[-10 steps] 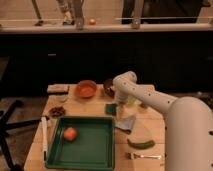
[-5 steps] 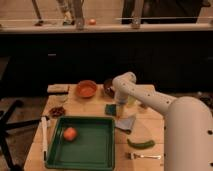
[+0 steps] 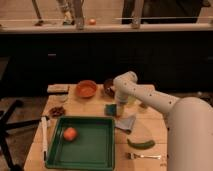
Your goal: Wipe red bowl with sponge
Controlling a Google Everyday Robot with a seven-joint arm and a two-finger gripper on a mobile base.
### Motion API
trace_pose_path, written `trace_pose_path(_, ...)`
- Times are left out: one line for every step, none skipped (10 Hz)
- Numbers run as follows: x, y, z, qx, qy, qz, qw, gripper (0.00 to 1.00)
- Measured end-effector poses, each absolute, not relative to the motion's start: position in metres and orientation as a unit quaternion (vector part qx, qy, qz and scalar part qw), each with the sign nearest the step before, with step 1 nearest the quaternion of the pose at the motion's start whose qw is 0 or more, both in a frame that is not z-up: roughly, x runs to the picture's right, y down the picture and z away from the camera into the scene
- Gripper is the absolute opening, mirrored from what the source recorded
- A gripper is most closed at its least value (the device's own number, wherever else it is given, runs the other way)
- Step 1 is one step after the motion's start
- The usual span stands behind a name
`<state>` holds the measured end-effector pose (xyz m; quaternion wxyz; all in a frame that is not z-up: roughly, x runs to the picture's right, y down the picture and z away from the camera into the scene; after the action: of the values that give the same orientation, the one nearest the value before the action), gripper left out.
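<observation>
On the left part of the wooden surface [image 3: 90, 107] a slim white utensil [image 3: 44, 134] lies along the left wall of the green tray [image 3: 95, 150]. Behind it sits a small dark dish [image 3: 57, 111] with brownish contents too small to identify, and further back lies a flat pale pad [image 3: 58, 89]. The tray is wide, shallow and rectangular, and it holds only one orange-red round thing [image 3: 70, 133] in its left half. Behind the tray, near the back edge of the surface, stands the red bowl [image 3: 86, 89]. It is small, round and shallow, orange-red inside and out, upright, and nothing shows inside it. Just to its right is a dark brown bowl [image 3: 108, 87], partly covered by the white arm [image 3: 145, 97], so its contents cannot be made out. In front of these two bowls, just beyond the tray's far right corner, lies the sponge [image 3: 110, 109], a small flat teal-green block resting on the wood, well apart from the red bowl. The gripper [image 3: 120, 108] points down at the sponge's right edge, its jaws drawn together. Whether they pinch the sponge cannot be told. Just in front of the gripper lies a grey folded cloth [image 3: 126, 123]. Further forward lie a curved green vegetable [image 3: 141, 144] and a fork [image 3: 145, 156], near the front edge.
</observation>
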<state>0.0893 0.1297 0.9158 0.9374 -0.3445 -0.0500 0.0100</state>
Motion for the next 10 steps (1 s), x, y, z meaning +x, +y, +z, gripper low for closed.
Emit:
trace_pose_path(0.086,0.127,0.911,-0.34,-0.054,0.004,0.939,0.19)
trace_pose_path(0.082,0.124,0.906,-0.335,-0.058,-0.001,0.94,0.19)
trace_pose_path(0.078,0.121,0.901,-0.33,-0.062,-0.007,0.942,0.19)
trace_pose_path(0.073,0.117,0.895,-0.324,-0.067,-0.014,0.943,0.19)
trace_pose_path(0.068,0.116,0.891,-0.32,-0.07,-0.019,0.944,0.19)
trace_pose_path(0.061,0.113,0.884,-0.311,-0.069,-0.023,0.948,0.19)
trace_pose_path(0.051,0.11,0.875,-0.298,-0.061,-0.028,0.952,0.19)
trace_pose_path(0.04,0.109,0.871,-0.288,-0.055,-0.038,0.955,0.19)
trace_pose_path(0.03,0.108,0.868,-0.281,-0.05,-0.048,0.957,0.19)
trace_pose_path(0.022,0.108,0.866,-0.272,-0.044,-0.06,0.959,0.19)
